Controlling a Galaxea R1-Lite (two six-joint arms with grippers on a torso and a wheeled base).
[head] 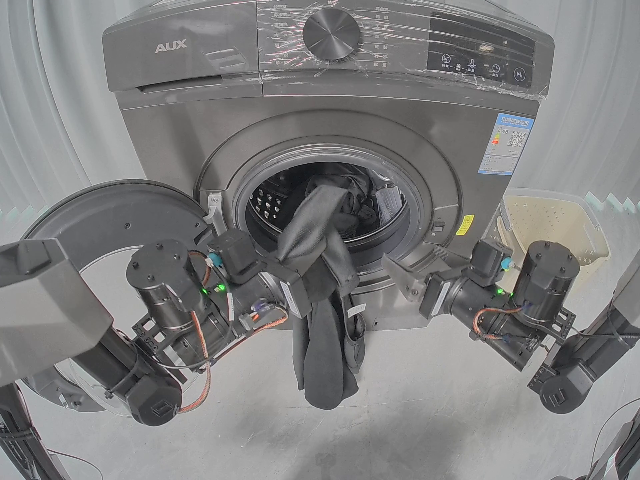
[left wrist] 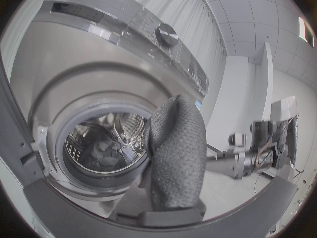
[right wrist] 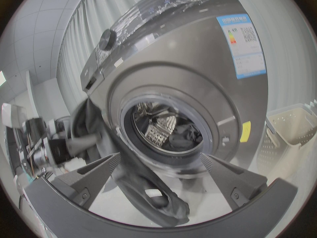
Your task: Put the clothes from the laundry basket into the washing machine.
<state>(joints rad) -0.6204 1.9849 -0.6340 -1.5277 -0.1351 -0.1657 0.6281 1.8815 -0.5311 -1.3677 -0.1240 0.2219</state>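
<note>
The left hand (head: 308,289) grips a dark garment (head: 327,358) hanging in front of the washing machine (head: 200,135) opening. The right hand (head: 399,276), nearby, is spread wide and empty.

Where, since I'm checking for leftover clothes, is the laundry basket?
In the head view, the cream laundry basket stands on the floor on the robot's right, just beside the washing machine.

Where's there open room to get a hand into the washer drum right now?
The right side of the opening, between the dark garment and the door seal, is free. Its left and bottom are crowded by the garment, gripped by the left hand.
</note>
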